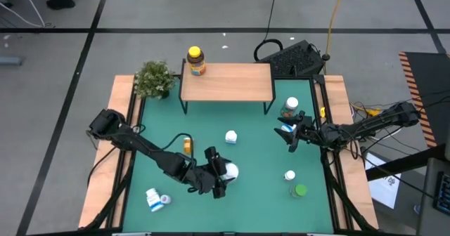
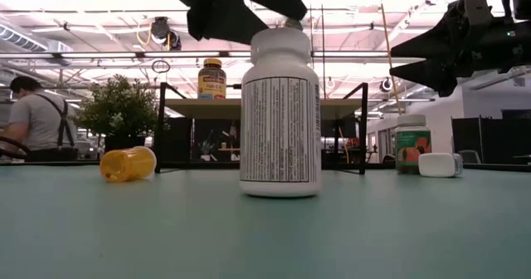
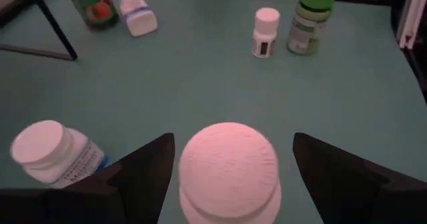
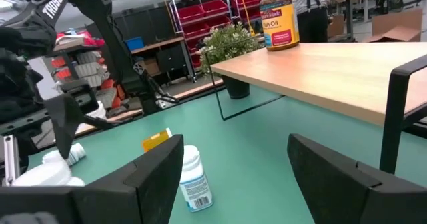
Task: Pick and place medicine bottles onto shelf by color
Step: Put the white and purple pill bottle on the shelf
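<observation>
Fingers of the left tool are spread wide on either side of a large white bottle that stands upright on the green table, well in front of the shelf (none of them visibly touching it). An amber bottle with a yellow cap stands on the shelf's left rear corner. Off the shelf's right front leg, the right tool hangs above the table, spread and holding nothing, with a green-labelled bottle just beside it.
</observation>
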Robot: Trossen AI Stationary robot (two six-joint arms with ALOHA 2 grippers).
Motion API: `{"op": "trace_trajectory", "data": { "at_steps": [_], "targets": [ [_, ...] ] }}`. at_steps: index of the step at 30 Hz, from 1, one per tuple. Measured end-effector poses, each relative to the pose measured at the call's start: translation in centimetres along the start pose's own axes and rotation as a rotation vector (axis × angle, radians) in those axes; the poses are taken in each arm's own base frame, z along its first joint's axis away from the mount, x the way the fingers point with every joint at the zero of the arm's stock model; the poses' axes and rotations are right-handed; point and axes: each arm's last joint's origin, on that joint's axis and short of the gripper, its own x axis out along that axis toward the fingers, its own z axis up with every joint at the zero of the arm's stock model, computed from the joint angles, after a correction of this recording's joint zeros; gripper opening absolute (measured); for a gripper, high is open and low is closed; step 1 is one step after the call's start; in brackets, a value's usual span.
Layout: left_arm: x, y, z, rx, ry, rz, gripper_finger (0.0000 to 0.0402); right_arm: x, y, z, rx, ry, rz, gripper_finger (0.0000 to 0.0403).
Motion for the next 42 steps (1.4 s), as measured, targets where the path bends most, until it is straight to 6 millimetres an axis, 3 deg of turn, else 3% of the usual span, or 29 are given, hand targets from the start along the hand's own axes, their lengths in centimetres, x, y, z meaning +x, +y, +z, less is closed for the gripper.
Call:
{"op": "trace_trajectory", "data": {
  "at_steps": [12, 20, 23, 26, 31, 36, 42],
  "targets": [
    [0.7, 1.0, -0.2, 0.069, 0.047, -0.029, 0.0305, 0.0, 0.0, 0.0, 0.010, 0.004, 0.005, 0.0263],
    [1.0, 1.6, -0.4, 0.066, 0.104, -0.074, 0.0236, 0.0, 0.0, -0.2, 0.022, 0.016, 0.005, 0.0263],
    [1.0, 1.6, -0.4, 0.080, 0.104, -0.076, 0.0233, 0.0, 0.2, -0.1, 0.029, 0.025, 0.067, 0.0263],
    [1.0, 1.6, -0.2, 0.126, 0.097, -0.082, 0.0236, -0.1, 0.8, 0.4, 0.036, 0.013, 0.239, 0.0263],
    [-0.4, 1.5, 2.2, 0.262, 0.007, -0.139, 0.0256, -0.1, 1.7, 1.1, 0.035, -0.027, 0.471, 0.0263],
    [-2.0, 2.5, 4.9, 0.361, -0.127, -0.235, 0.0236, 0.4, 2.3, -0.8, -0.042, 0.122, 0.498, 0.0263],
    [-2.4, 4.3, 6.6, 0.435, -0.197, -0.338, 0.0236, 2.4, 5.6, -0.1, -0.148, 0.120, 0.573, 0.0265]
  ]
}}
